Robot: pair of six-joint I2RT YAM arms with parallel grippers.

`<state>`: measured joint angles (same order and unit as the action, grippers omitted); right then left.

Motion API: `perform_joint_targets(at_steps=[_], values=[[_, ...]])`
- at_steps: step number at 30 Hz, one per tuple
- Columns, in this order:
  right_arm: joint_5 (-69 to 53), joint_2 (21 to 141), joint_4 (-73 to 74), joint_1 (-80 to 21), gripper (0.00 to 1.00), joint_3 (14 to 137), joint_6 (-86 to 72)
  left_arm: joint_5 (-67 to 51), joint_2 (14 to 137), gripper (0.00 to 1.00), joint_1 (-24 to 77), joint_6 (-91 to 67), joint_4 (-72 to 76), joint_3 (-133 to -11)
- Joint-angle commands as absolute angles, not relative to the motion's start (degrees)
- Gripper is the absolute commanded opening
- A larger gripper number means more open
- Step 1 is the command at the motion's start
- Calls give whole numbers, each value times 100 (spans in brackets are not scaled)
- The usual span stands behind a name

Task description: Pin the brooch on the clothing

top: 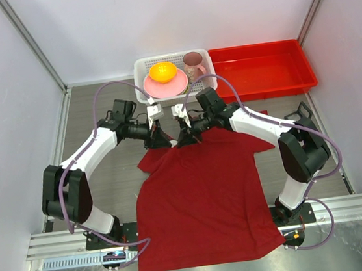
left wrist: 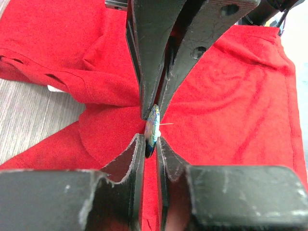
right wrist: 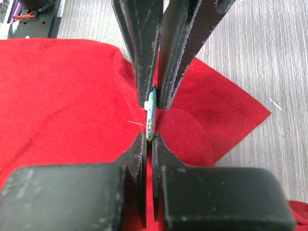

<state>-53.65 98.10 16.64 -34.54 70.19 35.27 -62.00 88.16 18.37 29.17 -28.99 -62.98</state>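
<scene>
Pinching the brooch (right wrist: 151,120) by its rim, right gripper (right wrist: 149,143); left gripper (left wrist: 150,144) narrow, grip unclear; clothing (top: 201,198) below.

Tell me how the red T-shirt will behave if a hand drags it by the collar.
Probably floppy: the T-shirt lies creased and folded near its collar, so it should bunch rather than slide whole. Likely light, being thin cloth. The smooth table may let it slip.

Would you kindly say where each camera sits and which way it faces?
Top external: above, behind the robot, looking down on the T-shirt; left arm and right arm show.
Left wrist: on its arm, facing the brooch; left gripper below.
Right wrist: opposite side, facing it; right gripper below.
Shared: both wrists see the brooch edge-on.
</scene>
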Motion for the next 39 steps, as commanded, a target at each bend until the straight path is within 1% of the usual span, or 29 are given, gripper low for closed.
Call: perform_joint_targets(at_steps=[1,2,4,5,6,8,13,18,29,30,31,33,34,36,37,38,39], values=[[-5388,9536,1205,-3507,1,7190,3174,-6170,8596,20,1819,3050,-3112,-6346],[-5396,9527,1126,-3507,1,7155,3086,-6153,8552,25,1802,3041,-3085,-6250],[-5449,9501,959,-3498,1,7119,2857,-6083,8420,29,1767,2980,-2927,-6135],[-5475,9501,915,-3498,1,7084,2787,-6039,8376,33,1749,2927,-2840,-6013],[-5493,9484,871,-3489,1,7075,2699,-6021,8289,40,1714,2779,-2613,-5960],[-5554,9475,730,-3480,1,7040,2602,-5951,8236,45,1705,2707,-2444,-5819],[-5687,9457,686,-3437,1,7031,2496,-5871,8174,44,1705,2602,-2101,-5669],[-5713,9422,694,-3445,1,6987,2487,-5783,8051,38,1688,2014,-1275,-5432],[-5722,9404,738,-3445,1,6952,2514,-5915,7884,27,1687,1846,-1108,-5353],[-5713,9413,738,-3445,1,6961,2522,-5924,7892,25,1687,1846,-1107,-5353],[-5722,9413,738,-3445,1,6970,2522,-5941,7884,18,1687,1854,-1116,-5361],[-5722,9422,747,-3445,1,6978,2514,-6003,7919,11,1687,1846,-1108,-5361],[-5722,9422,738,-3445,1,6987,2514,-6029,7936,5,1687,1846,-1116,-5361],[-5730,9431,738,-3445,1,7005,2514,-6021,7963,1,1687,1898,-1195,-5405],[-5713,9431,764,-3454,2,7022,2514,-6021,7998,0,1687,1959,-1256,-5414],[-5704,9439,782,-3454,7,7075,2522,-6021,8007,0,1687,2030,-1405,-5449],[-5695,9448,904,-3454,23,7110,2557,-6012,8024,0,1696,2109,-1485,-5528]])
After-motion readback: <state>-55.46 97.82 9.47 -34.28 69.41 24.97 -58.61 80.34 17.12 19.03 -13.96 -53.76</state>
